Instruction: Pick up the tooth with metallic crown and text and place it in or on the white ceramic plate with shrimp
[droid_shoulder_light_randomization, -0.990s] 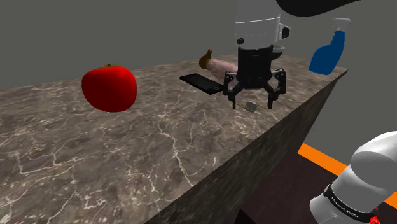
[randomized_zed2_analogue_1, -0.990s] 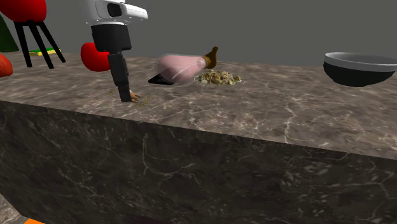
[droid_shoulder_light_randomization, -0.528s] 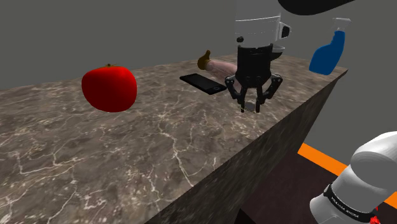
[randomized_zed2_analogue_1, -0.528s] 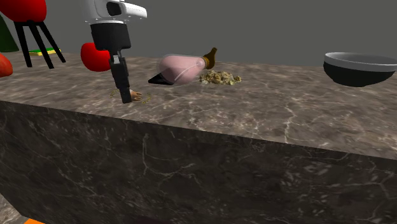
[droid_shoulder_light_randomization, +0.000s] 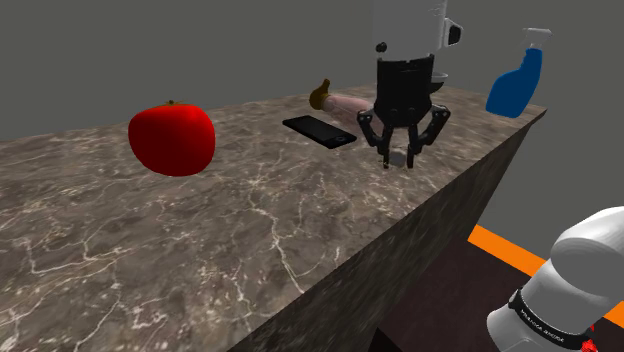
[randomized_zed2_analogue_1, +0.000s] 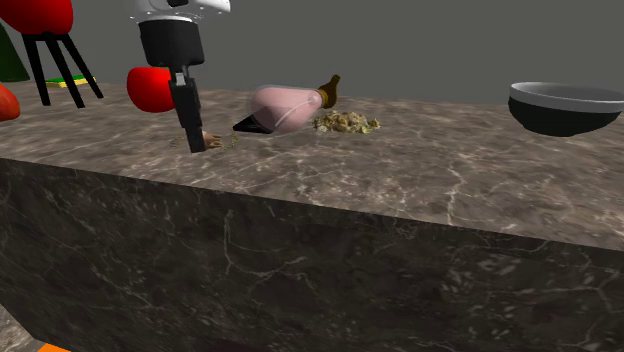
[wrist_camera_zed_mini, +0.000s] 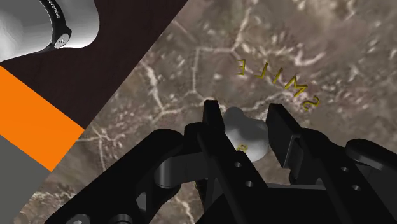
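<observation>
One black tool pinching small white tooth low over stone surface; hold near tips only, could slip or twist free if raised fast.

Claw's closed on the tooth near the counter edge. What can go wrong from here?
1. The claw clasps the small rounded tooth near its fingertips, so the tooth may slip or twist out during the lift.
2. In the shoulder view the grasp sits close to the edge of the counter, so a dropped tooth could roll off.
3. The black phone and pink bottle lie nearby, and a low carry might clip them.
</observation>
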